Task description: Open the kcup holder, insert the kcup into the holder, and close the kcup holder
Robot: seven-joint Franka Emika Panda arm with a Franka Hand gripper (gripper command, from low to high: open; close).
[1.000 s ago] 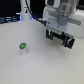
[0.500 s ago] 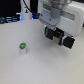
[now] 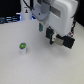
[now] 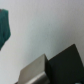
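Note:
The kcup (image 3: pixel 22 47) is a small pale pod with a green top. It stands alone on the white table (image 3: pixel 35 65) at the exterior view's left. The white arm reaches in from the top right. Its teal-fingered gripper (image 3: pixel 56 38) hangs low over the table, well to the exterior view's right of the kcup. Blur hides how the jaws stand. A black boxy shape (image 3: pixel 65 43) by the gripper may be the kcup holder. The wrist view shows a dark box corner (image 4: pixel 64 64) with a grey face (image 4: pixel 36 74) close by.
A teal shape (image 4: pixel 4 29) sits at the edge of the wrist view. Dark clutter (image 3: pixel 10 20) lines the back of the table at the exterior view's left.
The arm has shifted slightly to the exterior view's left. The kcup has not moved.

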